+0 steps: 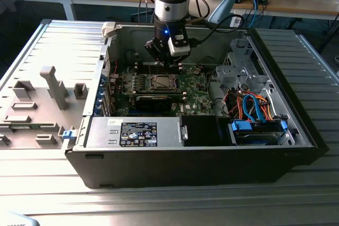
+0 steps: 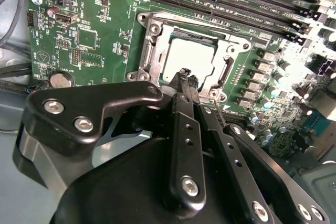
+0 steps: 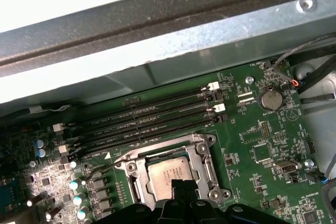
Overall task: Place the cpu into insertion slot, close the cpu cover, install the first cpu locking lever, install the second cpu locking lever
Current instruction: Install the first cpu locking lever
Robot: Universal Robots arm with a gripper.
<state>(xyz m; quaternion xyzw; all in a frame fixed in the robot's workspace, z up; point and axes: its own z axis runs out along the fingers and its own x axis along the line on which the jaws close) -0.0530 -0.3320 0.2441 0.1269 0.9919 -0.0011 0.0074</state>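
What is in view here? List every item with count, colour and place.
computer case: one, black, open on the ribbed metal table
circuit board: one, green, inside the case
cpu: one, silver-grey, mid-board
cpu cover: one, silvery, flat around the cpu
memory slots: several, black, beside the cover
coin battery: one, silver, on the board
power supply: one, grey, beside the board
cables: several, orange and blue, at the exterior view's right
gripper: one, black, shut, tips at the cover's edge
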